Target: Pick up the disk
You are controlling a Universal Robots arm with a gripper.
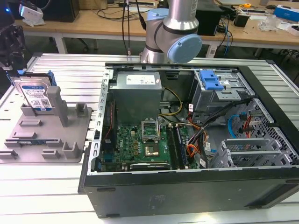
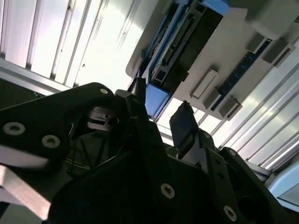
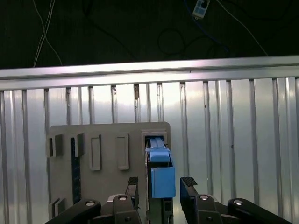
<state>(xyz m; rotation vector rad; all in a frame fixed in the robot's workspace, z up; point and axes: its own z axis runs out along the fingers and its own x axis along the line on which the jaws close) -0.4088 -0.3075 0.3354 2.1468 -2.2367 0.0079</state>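
Observation:
The disk (image 1: 34,95) stands on edge in the grey slotted fixture (image 1: 46,135) at the exterior view's left, its blue-and-white label facing out and blue rails on its sides. My gripper (image 1: 12,64) hangs dark just above it. In the first wrist view the gripper (image 3: 160,185) is open, one finger (image 3: 133,184) on either side of the disk's blue rail end (image 3: 159,156), with a gap at each side. In the second wrist view the gripper (image 2: 159,105) straddles the same blue end of the disk (image 2: 187,42), which sits in the fixture (image 2: 233,51).
An open computer case (image 1: 261,186) lies on the ribbed metal table (image 1: 70,65) to the exterior view's right of the fixture. It holds a motherboard, cables and a blue drive-bay bracket (image 1: 210,81). The arm's base (image 1: 173,32) rises behind the case. Cluttered workbenches stand at the back.

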